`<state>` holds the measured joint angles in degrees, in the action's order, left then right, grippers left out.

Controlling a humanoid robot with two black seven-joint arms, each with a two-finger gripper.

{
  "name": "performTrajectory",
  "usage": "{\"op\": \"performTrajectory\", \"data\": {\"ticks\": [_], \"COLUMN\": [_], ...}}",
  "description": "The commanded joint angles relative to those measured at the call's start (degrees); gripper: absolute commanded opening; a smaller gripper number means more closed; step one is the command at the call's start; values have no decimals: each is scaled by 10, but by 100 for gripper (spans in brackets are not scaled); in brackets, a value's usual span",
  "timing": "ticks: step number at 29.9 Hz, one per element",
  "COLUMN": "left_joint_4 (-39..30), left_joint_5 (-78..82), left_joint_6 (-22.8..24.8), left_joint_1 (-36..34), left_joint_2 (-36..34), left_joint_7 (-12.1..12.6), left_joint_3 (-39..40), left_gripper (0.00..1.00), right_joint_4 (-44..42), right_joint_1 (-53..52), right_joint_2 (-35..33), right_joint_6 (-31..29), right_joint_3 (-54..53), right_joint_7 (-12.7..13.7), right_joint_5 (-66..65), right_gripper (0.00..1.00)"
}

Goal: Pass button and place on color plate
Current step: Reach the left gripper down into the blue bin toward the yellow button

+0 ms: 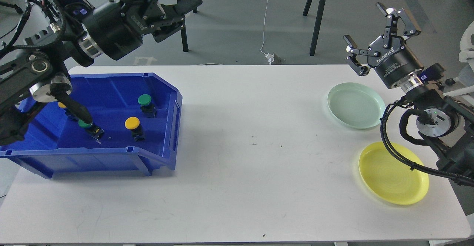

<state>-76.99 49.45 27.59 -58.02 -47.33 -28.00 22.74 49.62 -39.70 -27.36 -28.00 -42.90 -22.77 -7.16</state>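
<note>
A blue bin [177,105] on the table's left holds several push buttons: a green one [144,100], a yellow one [132,123], a second green one [86,124] and a second yellow one [62,105] partly hidden by my left arm. My left gripper [180,17] is open and empty, high above the bin's far edge. A pale green plate [356,105] and a yellow plate [393,174] lie at the right. My right gripper [364,23] is open and empty, raised behind the green plate.
The white table [251,157] runs between the bin and the plates. My left arm's cable is high above the bin, in view near the left green button. Stand legs [317,16] and a cable are on the floor behind the table.
</note>
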Motion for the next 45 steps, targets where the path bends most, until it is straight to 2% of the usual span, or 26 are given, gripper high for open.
{"op": "performTrajectory", "data": {"ticks": [1,4,7,13,19,26,45], "left_joint_4": [-3,10,40,63,119,170,248], "left_joint_5": [113,214,274,321,345,346,345], "left_joint_6": [-15,-49,-76,-79,-79,-80,-89], "left_joint_1": [-93,-156,-180,-178,-175,-154,-112], "left_joint_2": [-66,-77,-76,-64,-28,13,71], "left_joint_7": [0,0,0,0,0,0,0], "left_joint_3": [-146,-258,-334,-383,-429,-445,-446], "left_gripper": [87,87,87,87,87,87,87], "right_joint_4": [-1,-3,-5,-6,-5,-5,-5], "right_joint_1": [9,16,21,29,40,44,48], "right_joint_2": [5,6,6,3,0,-1,-3], "right_joint_6": [0,0,0,0,0,0,0], "right_joint_3": [0,0,1,1,1,1,0], "right_joint_7": [0,0,-1,-1,-1,-1,-1], "right_joint_5": [0,0,0,0,0,0,0], "right_gripper": [100,100,100,100,100,100,100]}}
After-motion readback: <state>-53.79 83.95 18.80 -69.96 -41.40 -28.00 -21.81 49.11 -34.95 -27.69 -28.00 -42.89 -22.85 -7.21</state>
